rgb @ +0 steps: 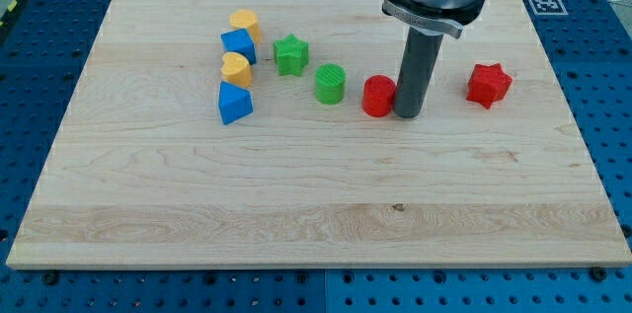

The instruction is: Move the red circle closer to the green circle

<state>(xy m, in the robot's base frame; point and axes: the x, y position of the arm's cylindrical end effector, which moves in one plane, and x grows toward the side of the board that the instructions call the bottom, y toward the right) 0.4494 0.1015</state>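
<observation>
- The step in hand looks like the push itself: my tip (409,115), the lower end of the straight dark rod, stands on the pale wooden board (296,214) at the view's right side of the red cylinder-shaped circle block (377,96), touching it or as good as touching
- The green ribbed cylinder, the green circle block (330,84), sits just to the view's left of the red circle and slightly higher in the view, near it but with a clear strip of board between them
- So the task seems well along; the two circles are already neighbours and only a short gap is left to close
- The next move, as I judge it, calls for a short slide toward the view's left and a touch upward, keeping the tip behind the red circle's middle so it does not roll off to one side
- There are no fingers here to be wide or narrow; the rod holds nothing and only bears against the block
- Away from the line of the push: a green star block (291,54) further left, a red star block (488,85) to the right of the rod, and a cluster of two blue blocks (235,103) and two yellow blocks (237,68) at the left
</observation>
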